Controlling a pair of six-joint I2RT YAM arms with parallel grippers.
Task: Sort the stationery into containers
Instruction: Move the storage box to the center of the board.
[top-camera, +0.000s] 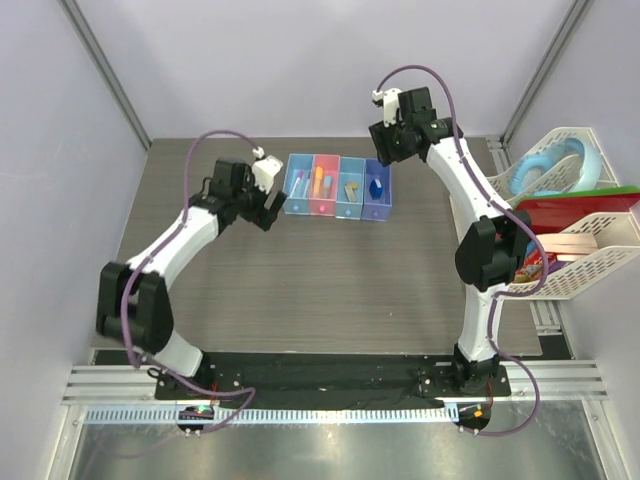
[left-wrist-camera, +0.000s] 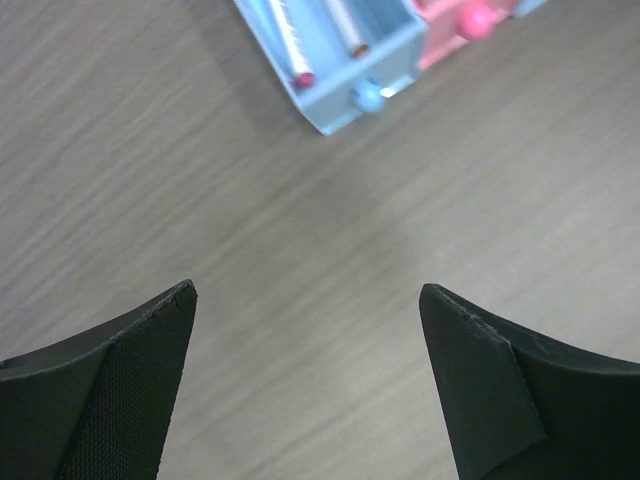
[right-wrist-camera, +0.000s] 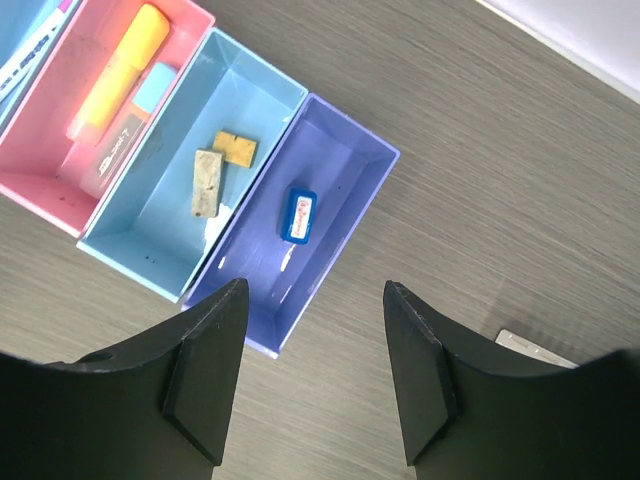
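The row of four joined boxes (top-camera: 340, 187) stands at the table's back middle. In the right wrist view the pink box (right-wrist-camera: 40, 170) holds a yellow marker (right-wrist-camera: 120, 70) and a blue-capped pen (right-wrist-camera: 125, 135). The light blue box (right-wrist-camera: 150, 240) holds two tan erasers (right-wrist-camera: 207, 182). The purple box (right-wrist-camera: 340, 170) holds the small blue block (right-wrist-camera: 298, 215). The leftmost blue box (left-wrist-camera: 340, 80) holds two white pens (left-wrist-camera: 285, 40). My left gripper (top-camera: 270, 212) (left-wrist-camera: 308, 295) is open and empty, left of the row. My right gripper (top-camera: 385, 140) (right-wrist-camera: 315, 290) is open and empty above the purple box's end.
White mesh baskets (top-camera: 585, 265) with books and a blue ring (top-camera: 545, 170) stand at the right edge. A small metal plate (right-wrist-camera: 535, 348) lies on the table near the right gripper. Walls close in the back and both sides.
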